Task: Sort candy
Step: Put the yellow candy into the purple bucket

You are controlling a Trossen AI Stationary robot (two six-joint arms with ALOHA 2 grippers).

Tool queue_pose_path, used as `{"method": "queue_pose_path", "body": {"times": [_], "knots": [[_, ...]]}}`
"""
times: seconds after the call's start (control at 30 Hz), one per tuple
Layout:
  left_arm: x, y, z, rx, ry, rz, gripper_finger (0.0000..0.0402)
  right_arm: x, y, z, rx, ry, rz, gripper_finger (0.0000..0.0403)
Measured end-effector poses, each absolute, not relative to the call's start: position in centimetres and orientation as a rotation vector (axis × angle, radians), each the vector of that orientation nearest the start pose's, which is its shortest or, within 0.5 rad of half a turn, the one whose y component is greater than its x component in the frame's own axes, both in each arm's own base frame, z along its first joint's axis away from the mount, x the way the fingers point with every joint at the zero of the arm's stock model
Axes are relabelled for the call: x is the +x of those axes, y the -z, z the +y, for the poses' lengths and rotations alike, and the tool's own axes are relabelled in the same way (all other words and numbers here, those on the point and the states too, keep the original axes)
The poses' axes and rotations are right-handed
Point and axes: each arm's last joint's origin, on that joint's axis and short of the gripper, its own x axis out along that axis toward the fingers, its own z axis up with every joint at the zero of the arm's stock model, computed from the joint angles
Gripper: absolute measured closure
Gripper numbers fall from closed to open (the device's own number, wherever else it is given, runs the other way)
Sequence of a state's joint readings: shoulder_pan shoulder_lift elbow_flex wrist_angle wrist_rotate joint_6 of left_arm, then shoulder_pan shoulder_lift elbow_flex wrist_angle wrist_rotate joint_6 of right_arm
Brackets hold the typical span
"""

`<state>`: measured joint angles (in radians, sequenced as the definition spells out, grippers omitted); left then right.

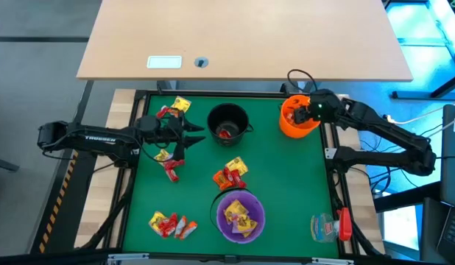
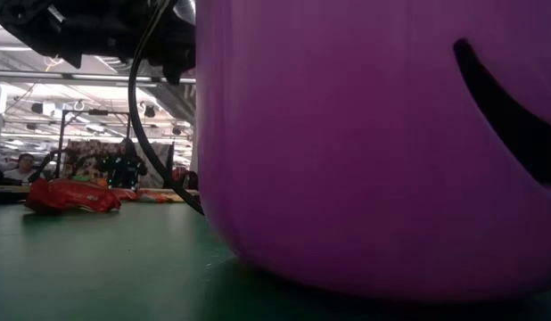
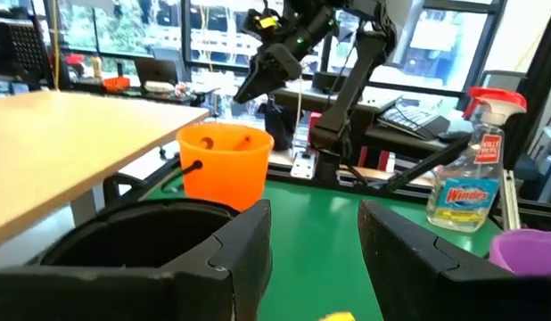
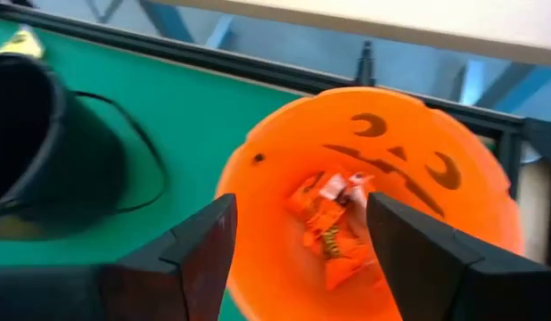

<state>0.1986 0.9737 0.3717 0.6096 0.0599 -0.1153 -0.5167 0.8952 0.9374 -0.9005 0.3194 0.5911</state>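
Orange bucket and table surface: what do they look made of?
Orange bucket: apparently moulded plastic, smooth, slightly glossy, with a black pumpkin face printed inside. Table surface: seemingly a matte green mat or felt, flat, no glare; the exact material stays uncertain.

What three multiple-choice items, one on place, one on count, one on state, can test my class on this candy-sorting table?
1. The right pincer hangs over:
A. round orange plastic bucket
B. round black bucket
C. round purple bucket

2. Buckets on the green mat:
A. two
B. three
C. five

3. The right pincer's jaws are:
A. shut on candy
B. open, empty
C. hidden

Answers: 1 A, right wrist view looks down into orange wrapped candy; 2 B, high view shows three; 3 B, fingers apart, nothing between.
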Motion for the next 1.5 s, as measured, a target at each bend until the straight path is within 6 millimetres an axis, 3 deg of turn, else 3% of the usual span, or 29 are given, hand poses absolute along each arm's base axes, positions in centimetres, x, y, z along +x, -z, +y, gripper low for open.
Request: {"method": "queue_pose_path", "body": {"times": [0.53, 0.93, 1.13, 1.5], "knots": [[20.0, -23.7, 3.9, -0.141, -0.164, -0.063, 0.0241, 14.1, -31.4, -7.8, 0.789, 0.744, 0.606, 0.0190], [20.0, -24.1, 4.0, -0.144, -0.186, -0.103, 0.0241, 16.8, -32.6, -3.1, 0.600, 0.539, 0.504, 0.0205], [19.8, -24.8, 4.7, -0.135, -0.200, -0.171, 0.0241, 17.2, -32.7, -0.4, 0.543, 0.497, 0.485, 0.0205], [18.9, -26.4, 8.3, -0.168, -0.316, -0.238, 0.0241, 18.7, -31.6, 2.7, 0.480, 0.442, 0.545, 0.0205]]}}
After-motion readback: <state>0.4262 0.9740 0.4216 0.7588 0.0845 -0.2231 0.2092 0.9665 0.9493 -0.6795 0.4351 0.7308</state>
